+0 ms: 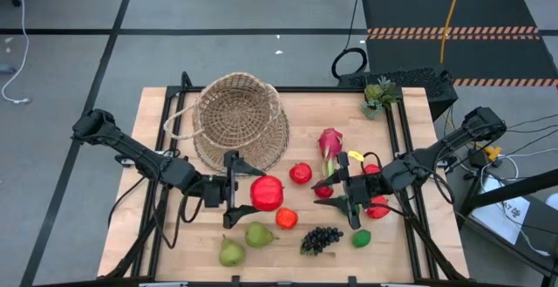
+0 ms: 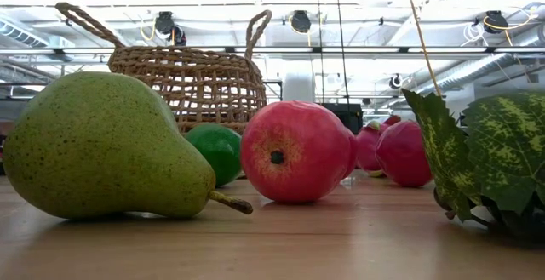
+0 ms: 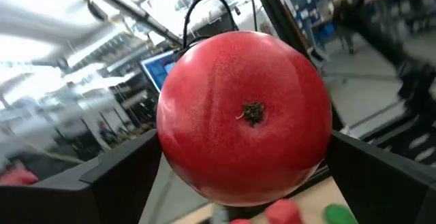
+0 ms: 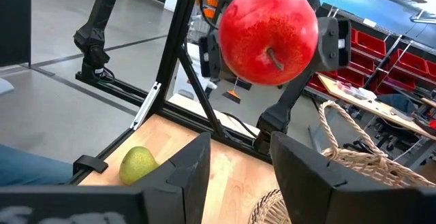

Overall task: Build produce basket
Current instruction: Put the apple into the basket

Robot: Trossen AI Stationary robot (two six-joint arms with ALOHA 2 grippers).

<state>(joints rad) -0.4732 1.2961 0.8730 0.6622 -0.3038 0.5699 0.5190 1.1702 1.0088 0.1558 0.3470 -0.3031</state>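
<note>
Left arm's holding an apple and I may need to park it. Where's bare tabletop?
Bare wood: near-left corner, beside the pears; far strip between basket and plant. Crowded: centre-right, around the right gripper and grapes.

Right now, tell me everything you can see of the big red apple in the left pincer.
The big red apple is round, glossy and plastic-looking, bright red with fine pale speckling. One end carries a small dark dried calyx, the other a short brown stem. It is held off the table between the two dark fingers of the left pincer, whose jaws stand wide on its sides. It hangs in front of the wicker basket, above the pears and the smaller orange-red fruit. Nothing else touches it.
</note>
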